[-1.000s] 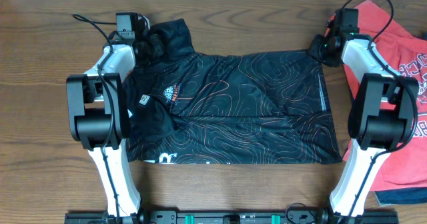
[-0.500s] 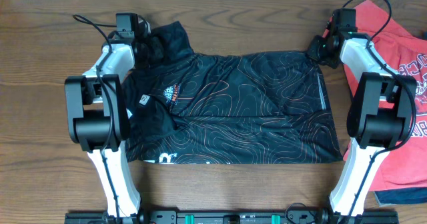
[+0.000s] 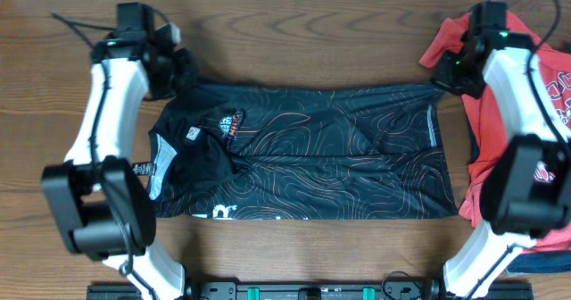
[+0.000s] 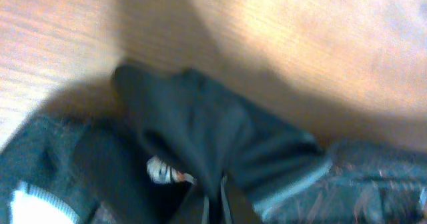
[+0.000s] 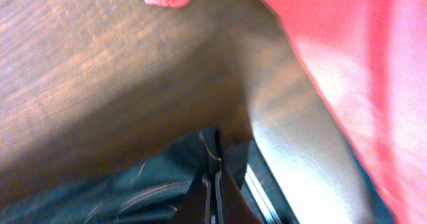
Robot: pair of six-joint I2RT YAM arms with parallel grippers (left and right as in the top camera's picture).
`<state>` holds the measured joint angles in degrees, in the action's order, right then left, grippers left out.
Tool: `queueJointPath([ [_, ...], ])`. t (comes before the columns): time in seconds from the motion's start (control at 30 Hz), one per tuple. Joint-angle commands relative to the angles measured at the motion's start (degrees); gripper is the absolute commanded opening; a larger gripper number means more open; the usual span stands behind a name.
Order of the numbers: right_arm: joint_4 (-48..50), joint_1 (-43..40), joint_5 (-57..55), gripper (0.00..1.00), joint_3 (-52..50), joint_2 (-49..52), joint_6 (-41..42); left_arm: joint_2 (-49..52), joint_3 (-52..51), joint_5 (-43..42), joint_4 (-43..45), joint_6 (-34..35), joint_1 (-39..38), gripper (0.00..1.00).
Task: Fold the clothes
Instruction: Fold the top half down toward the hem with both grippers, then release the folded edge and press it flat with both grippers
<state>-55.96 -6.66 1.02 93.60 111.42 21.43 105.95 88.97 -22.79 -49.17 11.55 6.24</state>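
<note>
Pinching far corners of the black shirt (image 3: 303, 153), left jaws and right jaws both clamped on cloth

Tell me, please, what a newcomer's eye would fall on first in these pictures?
The black shirt with thin orange contour lines hangs with its far edge lifted off the wooden table, its near part still lying on it. The left gripper and the right gripper each pinch one of its far corners, and that edge looks taut between them. A red T-shirt lies bunched at the right edge, partly under the right arm.
</note>
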Motion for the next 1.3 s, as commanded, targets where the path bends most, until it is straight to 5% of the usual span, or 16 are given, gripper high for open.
queueJointPath([
  [0.0, -4.52, -0.2, -7.06, 0.01, -0.02, -4.04, -0.94, -2.78, -0.02, 0.02, -5.57, -1.44, 2.75, 0.06],
  [0.33, -22.36, -0.2, -10.21, 0.01, -1.7, -6.08, -1.79, -3.52, -0.02, 0.31, -25.33, -4.5, 5.64, 0.06],
  [0.63, -27.69, -0.2, -9.99, 0.01, -7.69, -6.08, -1.81, -3.52, -0.55, 6.14, -34.6, -7.04, 5.64, 0.06],
  [1.13, -25.07, -0.2, -10.54, 0.02, -16.96, -6.1, -1.73, -3.52, -14.08, 9.88, -33.66, -6.86, 5.2, 0.06],
  [1.27, -26.05, -0.2, -12.15, 0.11, -16.96, -6.1, -1.7, -3.52, -16.63, 10.16, -33.24, -6.82, 5.2, 0.06],
])
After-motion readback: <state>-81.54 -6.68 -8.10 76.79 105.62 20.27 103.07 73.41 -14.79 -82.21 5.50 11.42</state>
